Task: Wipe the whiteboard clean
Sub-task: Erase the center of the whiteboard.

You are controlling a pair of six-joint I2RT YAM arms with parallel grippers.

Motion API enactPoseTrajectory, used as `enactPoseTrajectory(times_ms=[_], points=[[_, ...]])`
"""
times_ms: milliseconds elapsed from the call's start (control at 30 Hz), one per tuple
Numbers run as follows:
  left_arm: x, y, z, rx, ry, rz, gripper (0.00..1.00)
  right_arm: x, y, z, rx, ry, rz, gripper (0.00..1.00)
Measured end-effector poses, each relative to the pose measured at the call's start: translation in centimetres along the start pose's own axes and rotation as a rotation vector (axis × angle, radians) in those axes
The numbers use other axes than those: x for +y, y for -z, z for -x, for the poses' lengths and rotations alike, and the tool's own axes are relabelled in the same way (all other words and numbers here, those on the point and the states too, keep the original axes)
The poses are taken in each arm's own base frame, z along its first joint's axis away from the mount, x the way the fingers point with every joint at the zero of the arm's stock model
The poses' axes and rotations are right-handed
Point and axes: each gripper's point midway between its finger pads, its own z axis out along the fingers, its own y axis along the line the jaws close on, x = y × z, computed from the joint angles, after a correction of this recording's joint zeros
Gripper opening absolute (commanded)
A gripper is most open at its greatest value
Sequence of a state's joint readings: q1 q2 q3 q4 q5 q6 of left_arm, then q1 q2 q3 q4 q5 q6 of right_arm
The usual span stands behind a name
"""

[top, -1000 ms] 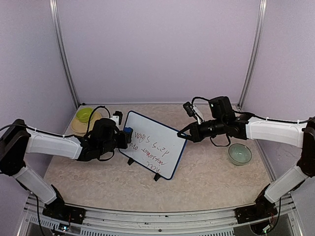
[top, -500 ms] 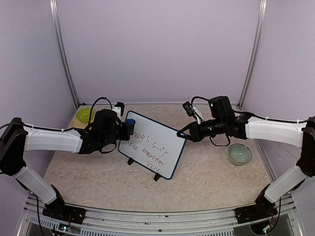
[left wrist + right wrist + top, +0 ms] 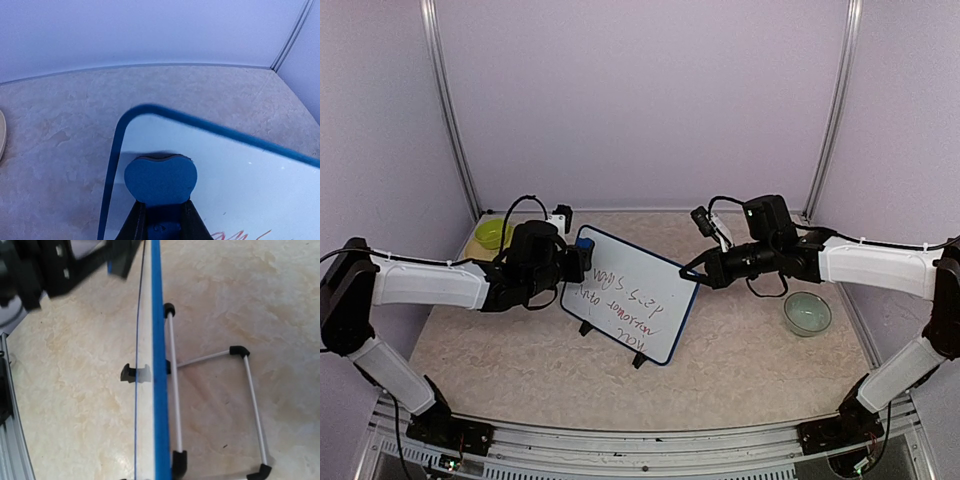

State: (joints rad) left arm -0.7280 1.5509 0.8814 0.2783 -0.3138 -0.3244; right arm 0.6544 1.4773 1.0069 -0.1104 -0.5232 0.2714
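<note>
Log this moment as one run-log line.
left claw: shut on blue eraser, at whiteboard corner | right claw: shut on whiteboard edge | writing: unerased

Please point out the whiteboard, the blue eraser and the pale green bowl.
whiteboard [image 3: 638, 300], top external view, middle of its written face.
blue eraser [image 3: 160, 179], left wrist view, centre of its blue pad.
pale green bowl [image 3: 807, 313], top external view, its inside.

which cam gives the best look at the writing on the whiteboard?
Top external: the whole whiteboard face shows, with all the lines of writing across it. Left wrist catches only a few red stroke tips at the frame's bottom edge. Right wrist sees the whiteboard edge-on, no writing.
</note>
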Motion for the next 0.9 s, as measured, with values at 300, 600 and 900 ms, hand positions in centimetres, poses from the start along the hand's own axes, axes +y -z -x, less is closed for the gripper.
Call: enactPoseTrajectory(times_ms=[300, 600, 900], points=[[1.8, 2.2, -8.0, 0.142, -0.038, 0.031, 0.17, 0.1, -0.1, 0.1, 0.001, 0.004, 0.004, 0.0], [1.7, 2.7, -9.7, 0.177, -0.063, 0.036, 0.17, 0.0, -0.2, 0.2, 0.001, 0.004, 0.008, 0.0], [0.1, 1.0, -2.9, 0.06, -0.033, 0.018, 0.17, 0.0, -0.2, 0.2, 0.001, 0.004, 0.008, 0.0]])
